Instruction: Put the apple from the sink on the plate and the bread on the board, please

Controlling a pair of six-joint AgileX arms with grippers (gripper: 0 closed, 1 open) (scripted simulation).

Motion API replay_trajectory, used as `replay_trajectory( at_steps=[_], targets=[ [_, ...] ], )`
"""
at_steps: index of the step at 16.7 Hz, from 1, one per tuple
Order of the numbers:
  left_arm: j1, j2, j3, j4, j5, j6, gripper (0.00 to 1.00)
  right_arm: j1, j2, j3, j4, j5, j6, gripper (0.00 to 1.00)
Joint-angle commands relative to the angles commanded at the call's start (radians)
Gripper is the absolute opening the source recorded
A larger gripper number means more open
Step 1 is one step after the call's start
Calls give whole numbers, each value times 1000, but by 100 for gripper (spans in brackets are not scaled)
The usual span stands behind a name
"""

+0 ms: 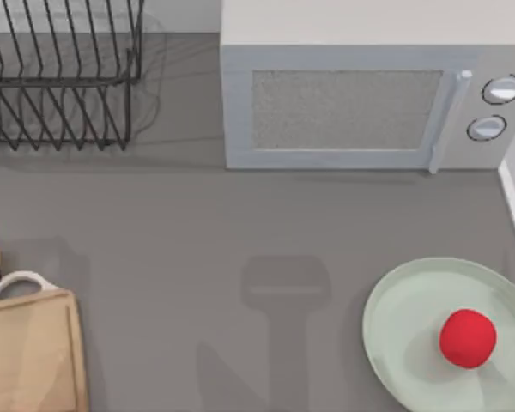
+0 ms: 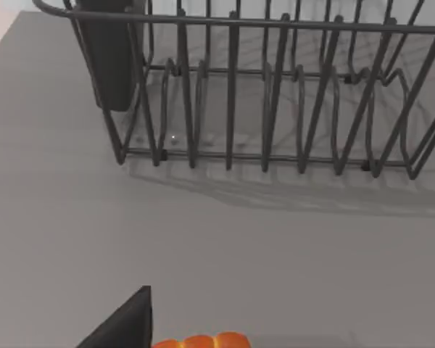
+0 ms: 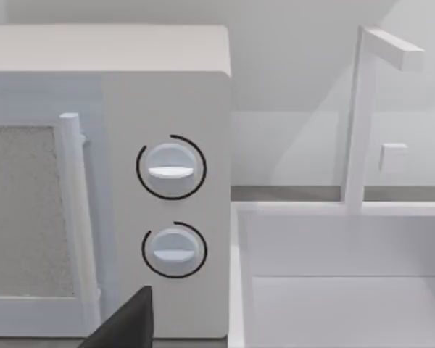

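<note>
The red apple (image 1: pixel 468 338) is lying on the pale green plate (image 1: pixel 395 309) at the right side of the grey table (image 1: pixel 197 232), and the wooden cutting board (image 1: pixel 30 360) is sitting at the left edge. In the left wrist view, the bread (image 2: pixel 201 341) is showing its orange crust beside one dark finger (image 2: pixel 127 322), facing the wire dish rack (image 2: pixel 275 94). I cannot tell how either gripper is standing; the right wrist view is facing the microwave (image 3: pixel 109 181) and the white sink (image 3: pixel 348 275).
</note>
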Motion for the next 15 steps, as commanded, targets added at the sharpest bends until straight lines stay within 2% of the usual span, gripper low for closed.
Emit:
replay_trajectory(
  at_steps=[8,15],
  targets=[
    [56,829,510,-426,4,-25,100,0,0,0,0,0,0,100],
    [91,1300,848,-678,3,-37,100,0,0,0,0,0,0,100]
  ],
)
